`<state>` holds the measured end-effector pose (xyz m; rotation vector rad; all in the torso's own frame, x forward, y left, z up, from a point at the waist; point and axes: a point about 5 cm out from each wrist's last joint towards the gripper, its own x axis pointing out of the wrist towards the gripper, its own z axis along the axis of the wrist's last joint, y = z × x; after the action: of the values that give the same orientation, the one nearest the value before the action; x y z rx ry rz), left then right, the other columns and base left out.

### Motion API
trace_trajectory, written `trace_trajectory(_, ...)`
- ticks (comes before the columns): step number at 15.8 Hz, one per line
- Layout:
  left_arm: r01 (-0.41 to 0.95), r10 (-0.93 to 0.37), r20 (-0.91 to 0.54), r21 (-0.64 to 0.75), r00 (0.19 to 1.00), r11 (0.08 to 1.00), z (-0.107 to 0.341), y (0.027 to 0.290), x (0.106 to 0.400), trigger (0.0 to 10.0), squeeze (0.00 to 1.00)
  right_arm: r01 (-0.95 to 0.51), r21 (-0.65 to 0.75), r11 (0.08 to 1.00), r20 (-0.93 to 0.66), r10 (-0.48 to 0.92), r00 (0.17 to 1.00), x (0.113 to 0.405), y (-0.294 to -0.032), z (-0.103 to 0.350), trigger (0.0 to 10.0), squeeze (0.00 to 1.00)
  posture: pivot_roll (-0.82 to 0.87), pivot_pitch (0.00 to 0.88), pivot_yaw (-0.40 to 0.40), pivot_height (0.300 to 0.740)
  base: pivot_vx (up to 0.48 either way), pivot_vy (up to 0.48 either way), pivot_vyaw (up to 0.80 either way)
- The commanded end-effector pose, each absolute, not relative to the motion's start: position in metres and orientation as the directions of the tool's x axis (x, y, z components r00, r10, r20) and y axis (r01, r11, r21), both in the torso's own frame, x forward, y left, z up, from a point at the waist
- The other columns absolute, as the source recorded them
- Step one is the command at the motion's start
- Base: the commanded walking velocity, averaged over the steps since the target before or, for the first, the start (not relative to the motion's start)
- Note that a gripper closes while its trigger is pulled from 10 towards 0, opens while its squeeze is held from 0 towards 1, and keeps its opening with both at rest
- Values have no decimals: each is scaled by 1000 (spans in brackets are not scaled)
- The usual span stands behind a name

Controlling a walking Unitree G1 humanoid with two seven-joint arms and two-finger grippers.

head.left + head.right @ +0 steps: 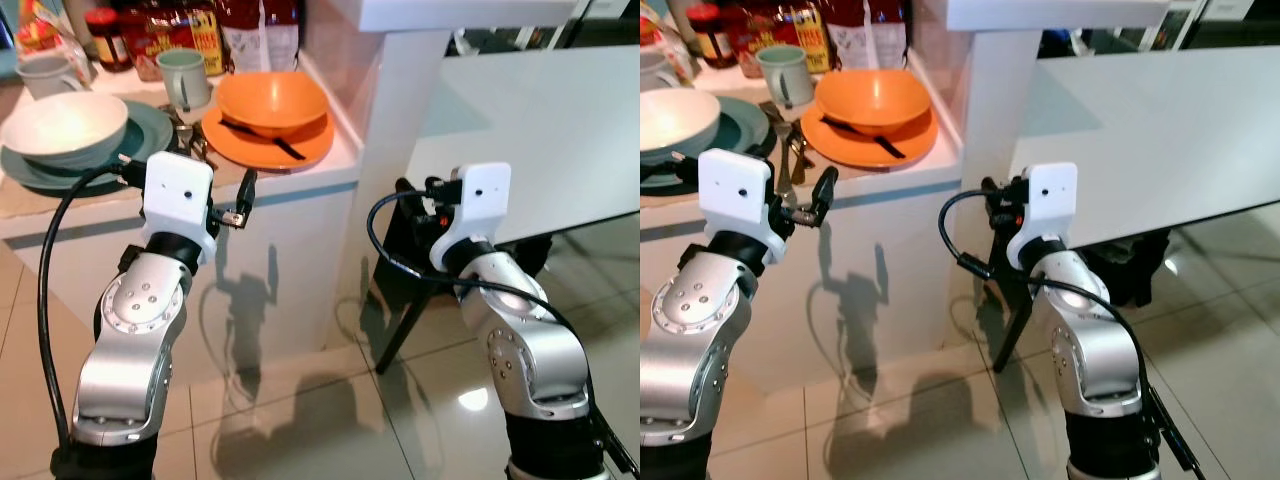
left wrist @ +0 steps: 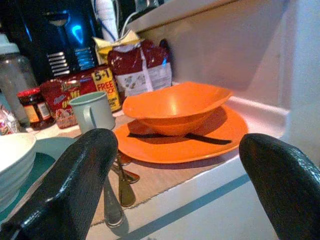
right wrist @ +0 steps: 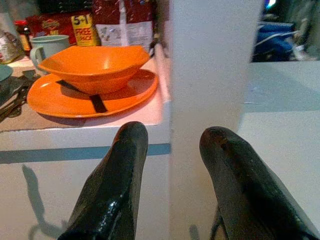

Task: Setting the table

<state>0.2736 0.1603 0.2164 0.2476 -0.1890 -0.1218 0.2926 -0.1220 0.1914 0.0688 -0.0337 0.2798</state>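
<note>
The orange bowl (image 1: 271, 100) sits on the orange plate (image 1: 267, 142), and both are on the white counter (image 1: 300, 175), close to the counter's right end where a white pillar (image 1: 405, 110) rises. A black utensil (image 1: 268, 140) lies on the plate, partly under the bowl. Just beside the plate, on its left, some metal cutlery (image 2: 120, 185) lies on the counter. Behind the cutlery, still near the plate, stands a pale green mug (image 1: 184, 78). Further to the left of the plate is a white bowl (image 1: 65, 127) on a teal plate (image 1: 150, 130), and a second mug (image 1: 45, 72) stands behind that one. Along the back of the counter, behind the orange bowl, there are food packets (image 2: 137, 67) and a jar with a red lid (image 1: 105, 38).

The left gripper (image 2: 175, 185) is in front of the counter edge, lower than the orange plate and a little to its left. Its fingers (image 2: 75, 185) are spread wide and they hold nothing. The right gripper (image 3: 170, 170) is to the right of the plate, in front of the pillar. Its fingers (image 3: 117, 185) are apart with a moderate gap, and nothing is between them. To the right of the pillar there is a white table (image 1: 540, 130), and the floor (image 1: 300, 410) below is of glossy tiles.
</note>
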Motion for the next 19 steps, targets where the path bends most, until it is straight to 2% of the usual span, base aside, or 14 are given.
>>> trace_trajectory(1, 100, -149, 182, 255, 972, 962, 220, 159, 271, 10000, 0, -315, 71, 946, 70, 310, 948, 290, -118, 195, 10000, 0, 40, 9, -50, 740, 270, 0, 0)
trace_trajectory(6, 106, -159, 189, 260, 969, 960, 222, 160, 269, 10000, 0, -396, 51, 917, 96, 390, 916, 285, -110, 199, 10000, 0, 41, 11, -47, 740, 270, 0, 0)
trace_trajectory(8, 112, -165, 190, 260, 968, 959, 222, 160, 268, 10000, 0, -421, 54, 905, 108, 414, 904, 282, -107, 199, 10000, 0, 41, 11, -47, 740, 281, 0, 800)
trace_trajectory(13, 117, -170, 191, 259, 967, 959, 223, 160, 267, 10000, 0, -402, 118, 908, 110, 390, 914, 282, -111, 198, 10000, 0, 38, 13, -45, 740, 283, 0, 136)
trace_trajectory(14, 118, -171, 192, 262, 966, 958, 223, 160, 268, 10000, 0, -404, 132, 905, 116, 390, 913, 281, -112, 198, 10000, 922, 36, 13, -46, 740, 285, 0, 0)
trace_trajectory(15, 118, -171, 192, 261, 966, 958, 223, 160, 267, 10000, 0, -411, 144, 900, 125, 396, 910, 281, -112, 198, 10000, 1000, 35, 13, -46, 740, 285, 0, 0)
trace_trajectory(19, 122, -175, 193, 259, 965, 958, 223, 160, 267, 10000, 0, -407, 197, 892, 150, 383, 911, 279, -115, 201, 10000, 1000, 34, 11, -48, 740, 283, 0, 0)
